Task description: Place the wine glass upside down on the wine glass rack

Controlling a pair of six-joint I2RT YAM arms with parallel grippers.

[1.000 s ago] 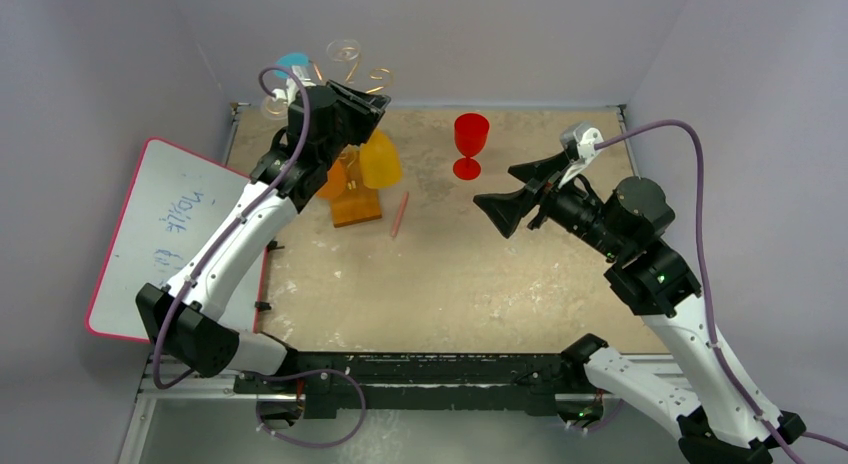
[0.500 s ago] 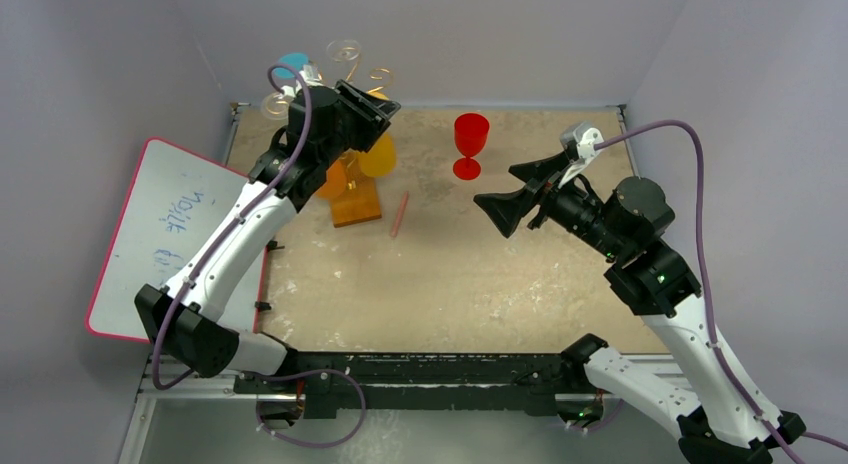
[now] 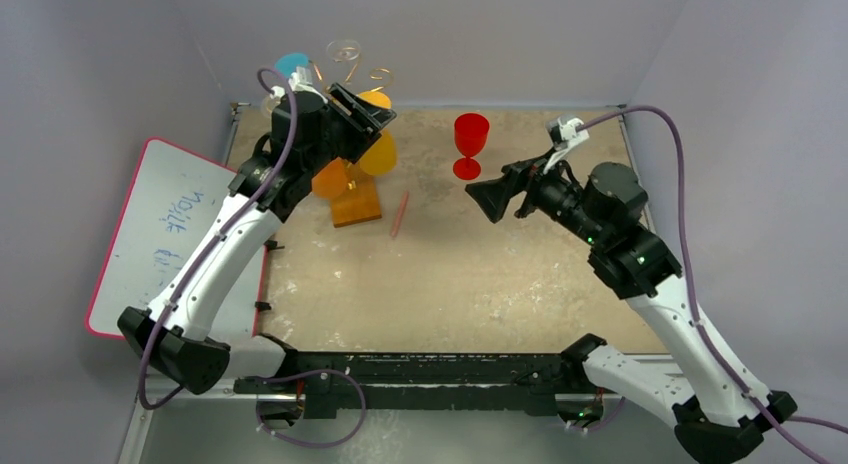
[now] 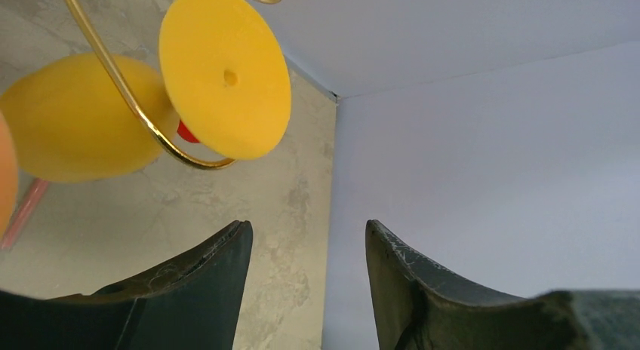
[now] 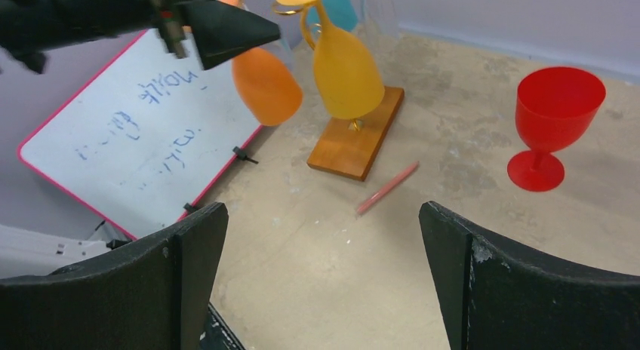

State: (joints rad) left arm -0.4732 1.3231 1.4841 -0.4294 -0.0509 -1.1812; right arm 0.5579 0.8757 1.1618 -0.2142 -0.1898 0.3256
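Hanging yellow glass (image 3: 379,156) sits inverted on gold rack (image 3: 356,206) (left hand (image 4: 307,229), right hand (image 5: 323,210) parted).

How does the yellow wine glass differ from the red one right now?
The yellow wine glass hangs upside down; the red wine glass stands upright, mouth up. The yellow one is carried by the wine glass rack, its foot in a gold wire arm; the red one rests on the table, apart from the rack. Both are stemmed goblets of similar shape.

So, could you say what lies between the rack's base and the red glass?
A pink pencil lying on the table, shown in the right wrist view.
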